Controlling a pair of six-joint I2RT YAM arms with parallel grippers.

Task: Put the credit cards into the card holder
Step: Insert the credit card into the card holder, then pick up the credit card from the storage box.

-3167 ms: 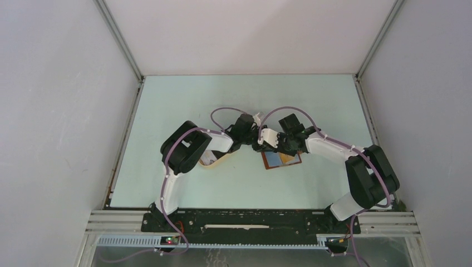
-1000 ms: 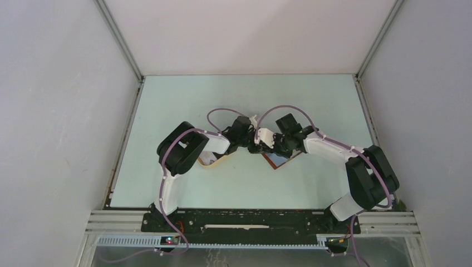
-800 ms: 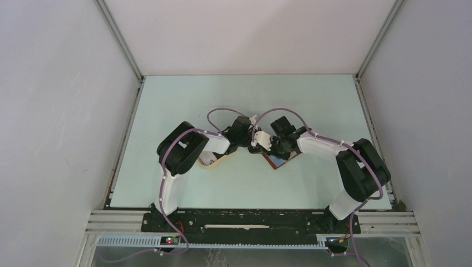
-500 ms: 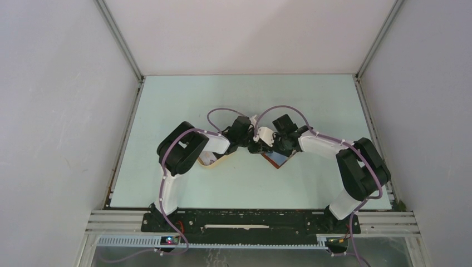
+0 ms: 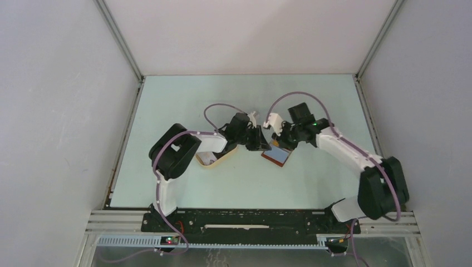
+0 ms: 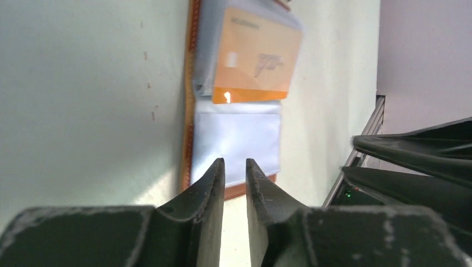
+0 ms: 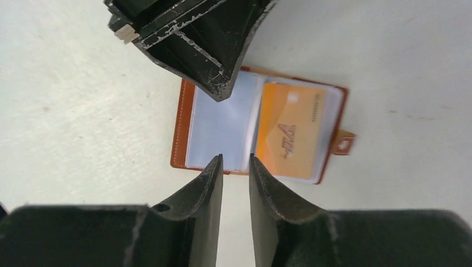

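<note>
The right arm has lifted from the huddle, exposing the card holder [image 5: 276, 154], which lies open mid-bench [image 5: 183, 105]. An orange card [image 7: 289, 136] sits in one sleeve, so one insertion appears complete. The left fingers [image 6: 209, 183] and right fingers [image 7: 206, 183] are narrowly parted and hold nothing. Bare bench surrounds the holder, with the tray [image 5: 214, 161] near its left and the walls well apart.

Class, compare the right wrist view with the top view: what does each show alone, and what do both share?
Only the right wrist view: the snap tab. Only the top view: the beige tray, plus the left arm and right arm whole. Both: the open card holder lying on the table, with the left pincer close to it.
</note>
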